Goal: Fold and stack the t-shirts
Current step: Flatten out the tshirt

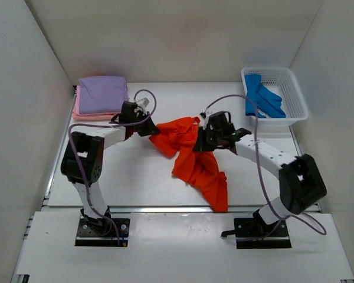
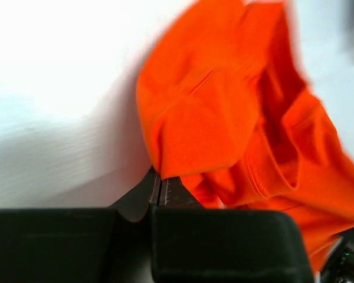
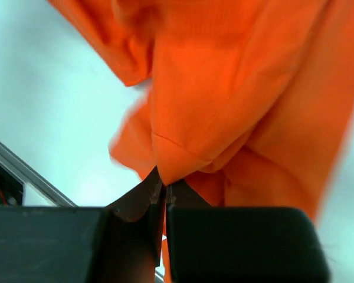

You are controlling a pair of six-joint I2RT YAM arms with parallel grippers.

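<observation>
Spreading step, by my reading: orange t-shirt point(image 1: 192, 156) hangs bunched between the arms at mid-table, its tail trailing toward the near edge. Grips: left gripper point(image 2: 159, 191) pinched tight on a fold at the cloth's left edge; right gripper point(image 3: 163, 187) likewise clamped on the other side. Next move likely calls for drawing the two grips apart and laying the cloth flat before any fold. Lavender shirt point(image 1: 103, 94) sits folded on a pink shirt point(image 1: 78, 109), far left corner; blue shirt point(image 1: 261, 97) lies in the white basket point(image 1: 295, 97), far right. White table point(image 1: 135, 171), plain white walls on three sides.
</observation>
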